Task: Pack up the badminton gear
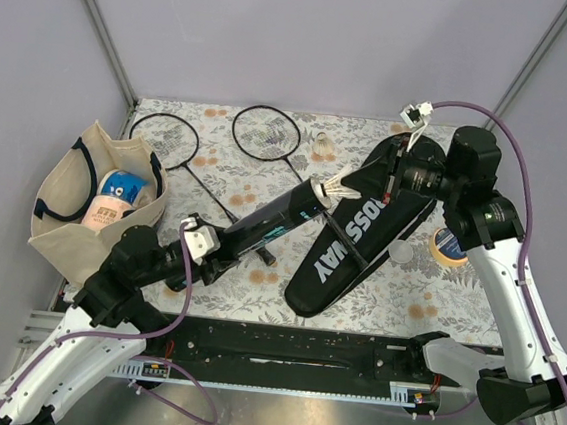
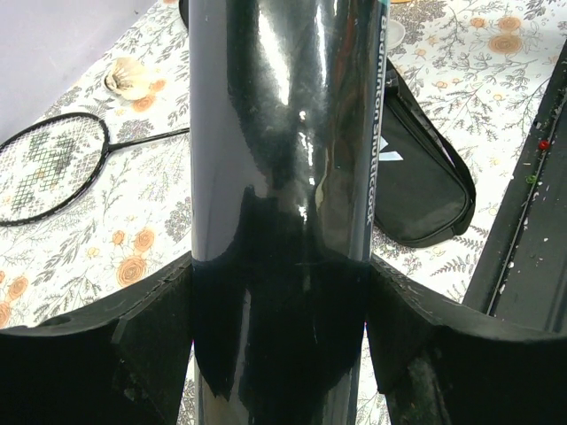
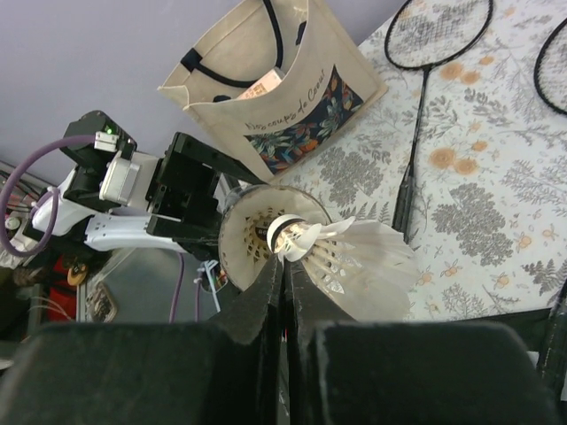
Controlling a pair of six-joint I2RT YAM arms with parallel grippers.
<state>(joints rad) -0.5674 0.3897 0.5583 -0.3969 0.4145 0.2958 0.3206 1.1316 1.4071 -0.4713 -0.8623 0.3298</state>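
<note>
Left gripper [image 2: 279,341] is clamped on the tube [image 2: 279,133], right gripper [image 3: 285,266] pinches a shuttlecock [image 3: 359,257] at its mouth, while racquets [image 1: 268,134] and a loose shuttlecock [image 1: 319,146] lie outside the cover [image 1: 362,230].

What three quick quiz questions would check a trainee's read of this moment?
1. True or false: the left gripper is shut on the tube.
2. The right gripper pinches: A) nothing, B) a shuttlecock, C) a racquet?
3. How many racquets lie on the table?
Key: 1 true; 2 B; 3 two.
</note>
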